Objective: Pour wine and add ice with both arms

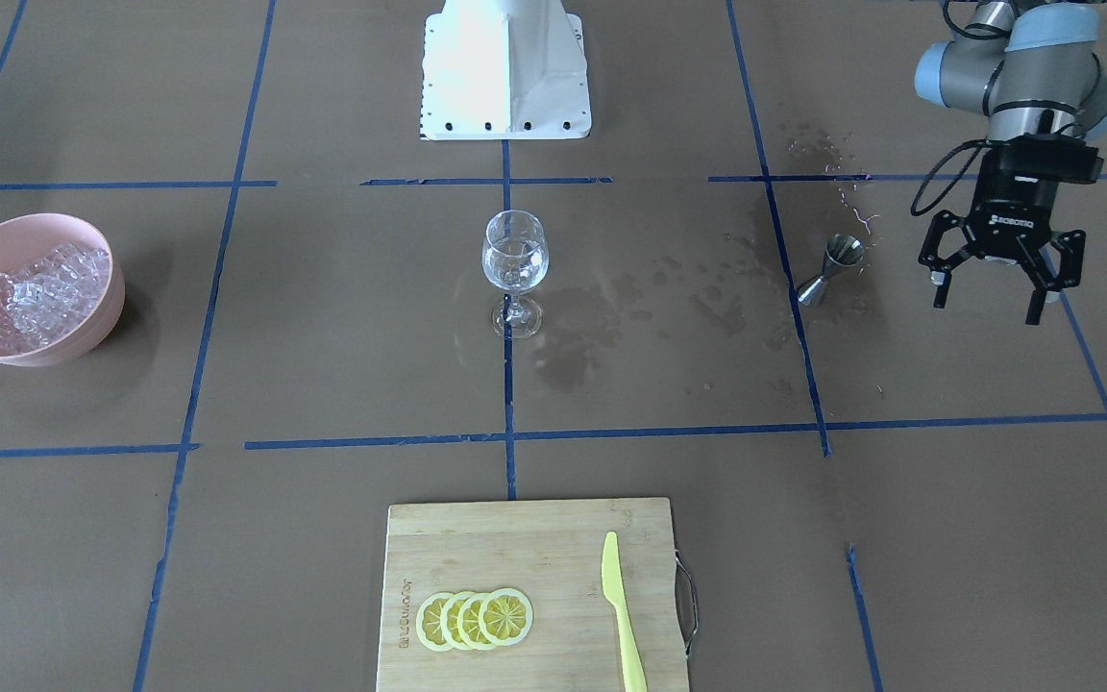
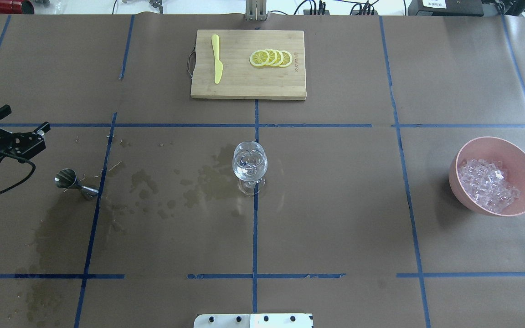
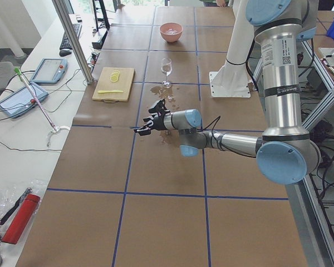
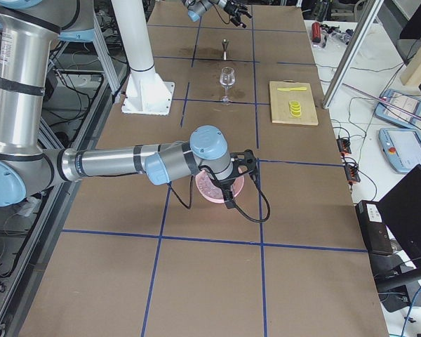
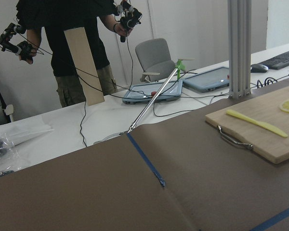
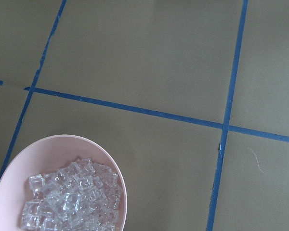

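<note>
A clear wine glass stands at the table's middle and seems to hold a little clear wine. A steel jigger stands upright beside wet stains. My left gripper is open and empty, hovering just outboard of the jigger. A pink bowl holds a heap of clear ice. My right gripper hangs over the bowl in the exterior right view only; it is open.
A bamboo cutting board with lemon slices and a yellow knife lies at the operators' side. Dark wet stains lie between jigger and glass. The white pedestal stands at the robot side.
</note>
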Available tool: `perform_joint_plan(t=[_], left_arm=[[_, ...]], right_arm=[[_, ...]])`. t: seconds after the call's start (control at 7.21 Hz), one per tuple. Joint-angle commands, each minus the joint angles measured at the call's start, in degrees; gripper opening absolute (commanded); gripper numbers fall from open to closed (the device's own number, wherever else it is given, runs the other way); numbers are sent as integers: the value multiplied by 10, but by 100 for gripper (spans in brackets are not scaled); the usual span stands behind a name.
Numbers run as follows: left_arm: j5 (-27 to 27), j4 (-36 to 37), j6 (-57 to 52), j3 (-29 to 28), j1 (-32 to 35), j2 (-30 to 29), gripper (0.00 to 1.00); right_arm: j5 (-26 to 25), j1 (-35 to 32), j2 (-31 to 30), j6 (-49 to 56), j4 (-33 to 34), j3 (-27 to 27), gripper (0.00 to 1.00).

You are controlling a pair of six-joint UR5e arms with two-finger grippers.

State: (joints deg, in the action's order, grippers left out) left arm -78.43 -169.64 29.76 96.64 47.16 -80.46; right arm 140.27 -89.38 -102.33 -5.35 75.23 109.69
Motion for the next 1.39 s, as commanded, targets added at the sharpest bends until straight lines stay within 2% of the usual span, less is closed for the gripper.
perform_joint_plan(t=[0.0,0.14,0.28,0.42,0.56,0.69,0.83,0.97,1.11,1.25], left_arm=[[-123,80,-36,-7,117,1,100],[-132,163,-36,-18,150,1,100],[-201,255,-37,-28,205,-4,100],[-382,346,-43,-33,288,-10,100],[-539,400,-89,-39,368,-7,100],[-610,407,-101,-41,398,23,100],[-611,408,-102,-46,397,42,100],[-612,451,-103,-42,392,39,100],[-611,519,-104,-36,378,30,100],[-610,568,-104,-35,341,13,100]], right_arm=[[1,0,0,-1,0,1,100],[2,0,-1,-1,0,3,100],[4,0,-2,-2,0,4,100],[4,0,-2,-16,-1,11,100],[4,3,-1,-57,-1,32,100],[4,24,0,-92,1,59,100],[-3,57,5,-124,1,78,100],[-47,120,10,-208,0,112,100],[-115,188,26,-301,0,136,100],[-167,247,29,-335,0,138,100]])
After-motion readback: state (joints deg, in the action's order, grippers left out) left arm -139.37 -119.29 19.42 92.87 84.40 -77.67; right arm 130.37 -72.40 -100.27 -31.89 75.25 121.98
